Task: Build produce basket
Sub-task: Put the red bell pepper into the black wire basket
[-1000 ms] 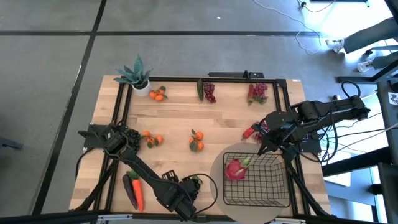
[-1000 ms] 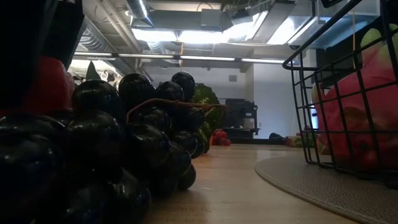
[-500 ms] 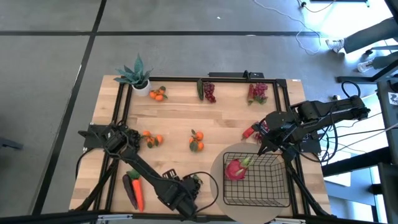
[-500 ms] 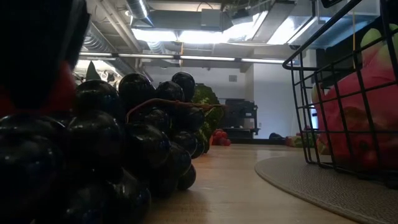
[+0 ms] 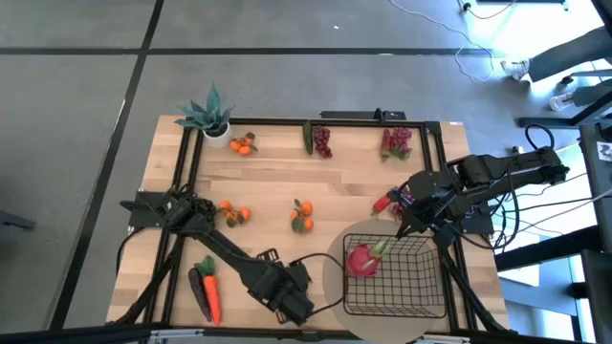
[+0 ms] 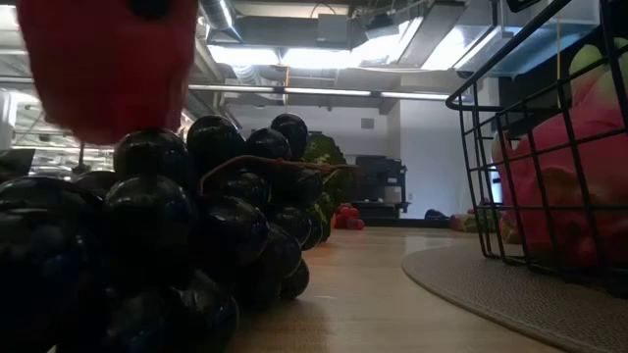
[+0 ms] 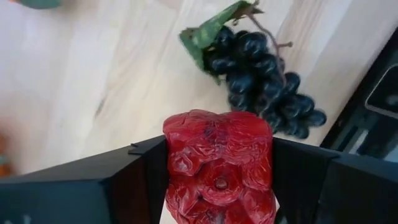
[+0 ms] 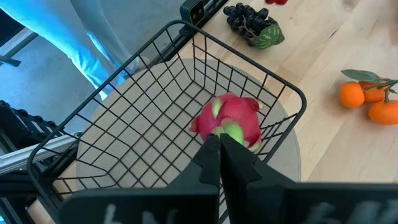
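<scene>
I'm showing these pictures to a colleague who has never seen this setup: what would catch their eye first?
Probably the bumpy red fruit clamped in the left gripper at the table's near edge, just above a bunch of dark grapes. Next, the pink dragon fruit lying alone in the black wire basket on its round mat, with the right gripper shut above the basket's far rim.

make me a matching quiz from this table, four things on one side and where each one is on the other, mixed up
Things:
1. dragon fruit
2. strawberry
3. dark grapes
4. potted plant

Places:
A. on the wood below the left gripper
B. far left corner of the table
C. inside the basket
D. between the left gripper's fingers

Pairs: 1-C, 2-D, 3-A, 4-B
</scene>
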{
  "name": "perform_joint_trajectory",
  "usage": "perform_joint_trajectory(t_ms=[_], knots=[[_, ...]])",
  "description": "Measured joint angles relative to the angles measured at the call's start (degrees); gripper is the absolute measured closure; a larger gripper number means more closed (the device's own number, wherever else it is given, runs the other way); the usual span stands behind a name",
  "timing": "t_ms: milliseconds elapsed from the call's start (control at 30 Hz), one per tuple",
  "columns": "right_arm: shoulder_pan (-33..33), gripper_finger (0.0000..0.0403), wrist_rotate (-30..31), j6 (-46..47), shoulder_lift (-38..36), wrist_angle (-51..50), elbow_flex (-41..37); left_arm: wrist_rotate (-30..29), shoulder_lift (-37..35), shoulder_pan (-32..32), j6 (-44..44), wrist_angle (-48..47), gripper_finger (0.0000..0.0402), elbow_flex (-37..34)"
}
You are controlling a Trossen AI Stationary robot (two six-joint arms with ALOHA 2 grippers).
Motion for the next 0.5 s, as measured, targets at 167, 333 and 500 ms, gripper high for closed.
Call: perform_joint_trajectory(t_ms=[167, 333, 500], knots=[[0.0, 0.0402, 0.0, 0.0, 0.0, 0.0, 0.0, 2.4, 0.0, 3.0, 4.6, -3.1, 0.0207, 7.1], [0.0, 0.0402, 0.0, 0.0, 0.0, 0.3, 0.0, 2.4, 0.0, 5.9, 7.5, -3.4, 0.0207, 14.4], [0.0, 0.0402, 0.0, 0.0, 0.0, 0.9, 0.0, 5.9, -1.5, 9.2, 10.3, 3.7, 0.0207, 14.4]])
